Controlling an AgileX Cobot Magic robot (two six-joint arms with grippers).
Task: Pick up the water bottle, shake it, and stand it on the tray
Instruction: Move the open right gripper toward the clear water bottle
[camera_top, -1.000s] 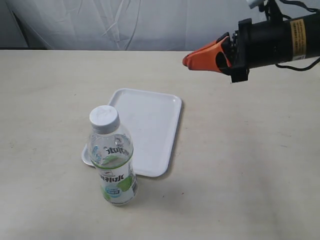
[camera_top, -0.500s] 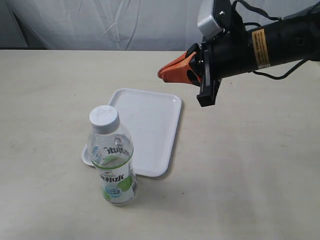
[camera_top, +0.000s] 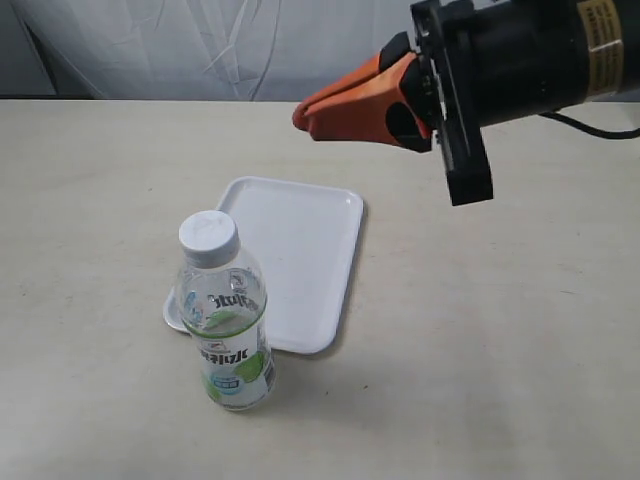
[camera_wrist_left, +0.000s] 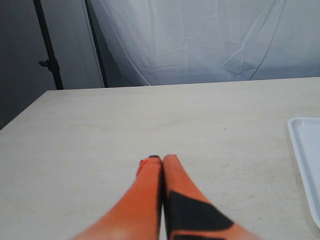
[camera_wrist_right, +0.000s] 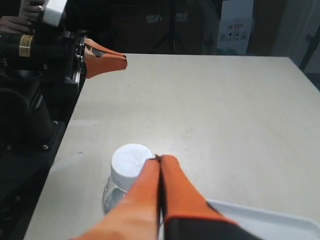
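Note:
The water bottle (camera_top: 225, 320) stands upright on the beige table, clear with a white cap and a white-and-green label, just in front of the near left corner of the white tray (camera_top: 300, 250). My right gripper (camera_top: 303, 115) hangs high above the tray's far edge, its orange fingers shut on nothing. In the right wrist view those fingertips (camera_wrist_right: 160, 159) overlap the bottle's cap (camera_wrist_right: 129, 161), with the tray's rim (camera_wrist_right: 260, 220) beside them. My left gripper (camera_wrist_left: 160, 159) is shut and empty well above bare table, the tray's edge (camera_wrist_left: 305, 150) off to one side. The exterior view does not show it.
White cloth hangs behind the table. The left arm's black body (camera_wrist_right: 30, 100) stands beyond the table's edge, with its orange fingers (camera_wrist_right: 107, 61) over the table. A black stand pole (camera_wrist_left: 47, 45) rises past the far corner.
My right arm has swung left and higher from the right edge, and its shut fingers now point over the tray's far side. Bottle and tray have not moved.

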